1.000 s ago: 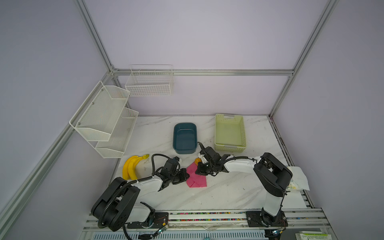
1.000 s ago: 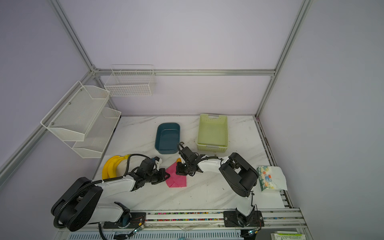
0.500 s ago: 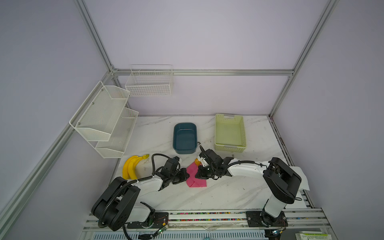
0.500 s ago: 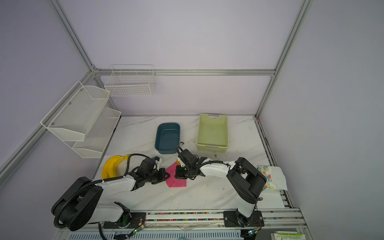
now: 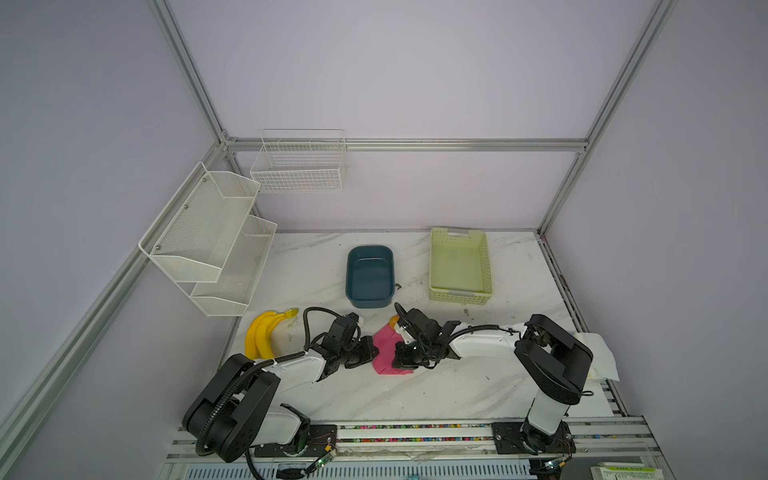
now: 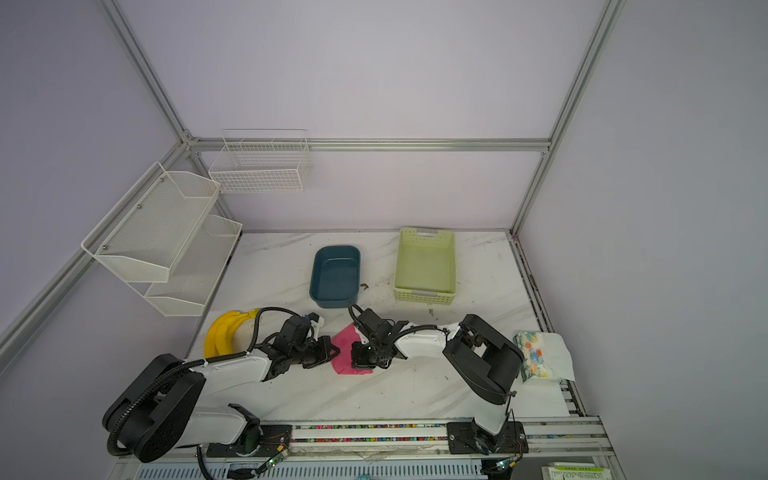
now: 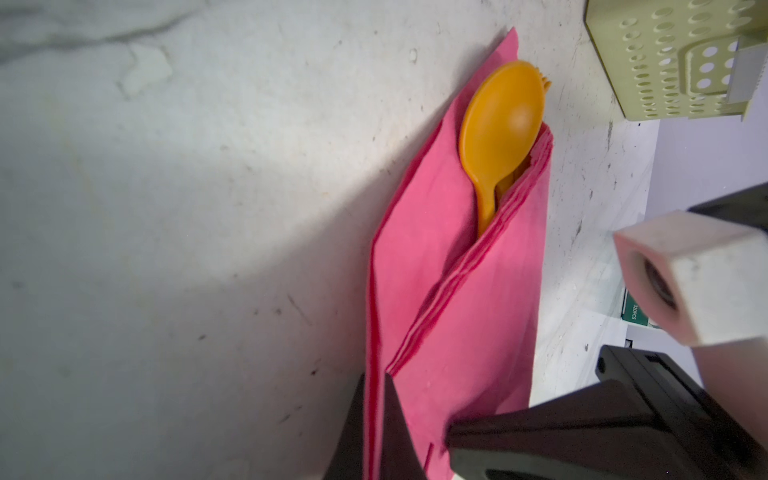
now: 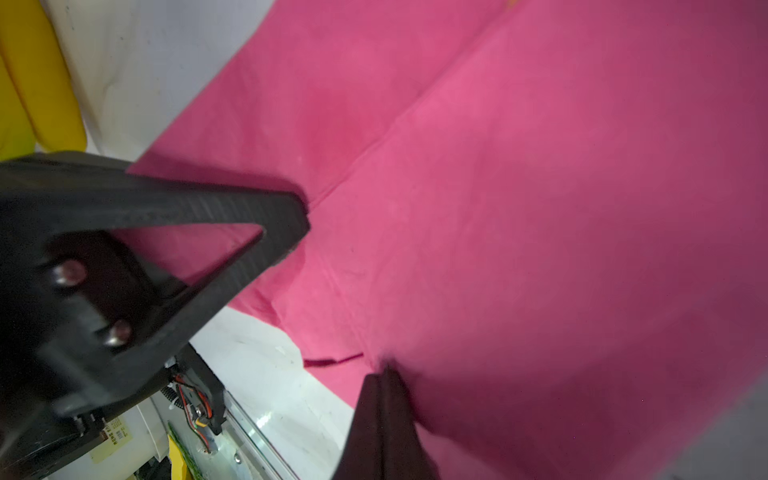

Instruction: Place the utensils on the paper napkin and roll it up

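banana [image 5: 262, 336]: left edge of desk [image 5: 415, 395], clear of both arms
left gripper [image 7: 376, 419]: jaws clenched on one end of paper napkin [image 7: 478, 311]
paper napkin: mid desk, folded lengthwise, between the grippers
utensils [image 5: 393, 321]: tucked in the fold; spoon bowl [image 7: 498, 120] and fork tines [image 7: 546, 81] poke out toward blue tub [image 5: 369, 274]
right gripper [image 8: 382, 407]: jaws clenched, tips on napkin; paper pinched or not, cannot tell

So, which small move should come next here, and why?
Probably the left gripper should carry its pinched edge of the paper napkin over the spoon: the fold covers only the handle, the bowl lies bare, and the shut right gripper touches the sheet.
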You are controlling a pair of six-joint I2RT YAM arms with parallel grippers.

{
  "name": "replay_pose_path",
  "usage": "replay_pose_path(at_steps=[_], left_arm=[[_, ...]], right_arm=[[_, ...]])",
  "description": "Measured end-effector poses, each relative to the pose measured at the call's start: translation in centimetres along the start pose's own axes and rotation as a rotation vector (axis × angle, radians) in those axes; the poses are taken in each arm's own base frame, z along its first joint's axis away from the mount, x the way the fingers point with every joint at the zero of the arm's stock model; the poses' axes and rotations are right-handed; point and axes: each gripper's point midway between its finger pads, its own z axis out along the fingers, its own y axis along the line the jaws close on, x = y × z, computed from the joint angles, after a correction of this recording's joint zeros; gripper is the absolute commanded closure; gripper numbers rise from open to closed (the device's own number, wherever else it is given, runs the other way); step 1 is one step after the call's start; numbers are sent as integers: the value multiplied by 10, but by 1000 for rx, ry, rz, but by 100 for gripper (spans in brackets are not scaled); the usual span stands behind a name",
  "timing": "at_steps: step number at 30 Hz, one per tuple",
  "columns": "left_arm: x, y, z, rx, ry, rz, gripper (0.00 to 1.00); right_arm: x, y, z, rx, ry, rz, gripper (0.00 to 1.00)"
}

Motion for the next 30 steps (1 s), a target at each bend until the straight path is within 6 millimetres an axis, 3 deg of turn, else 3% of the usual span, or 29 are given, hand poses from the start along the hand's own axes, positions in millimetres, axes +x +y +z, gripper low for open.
replay_pose_path(at_steps=[6, 10, 15, 19, 23, 30], left_arm=[[4, 0, -7, -10, 14, 5, 79], [5, -4, -14, -3, 13, 12, 74], [0, -12, -27, 5, -14, 22, 74], [-5, -14, -36, -11, -40, 33, 81], [-7, -13, -37, -35, -35, 43, 90], [-6, -15, -35, -43, -14, 46, 95]], right_arm=[[-1, 0, 1, -6, -5, -3, 98], [-1, 0, 1, -9, -7, -4, 98], [0, 0, 1, -11, -8, -5, 98], [0, 0, 1, -13, -9, -5, 98], [0, 0, 1, -15, -10, -6, 98], [-1, 0, 1, -15, -11, -4, 98]])
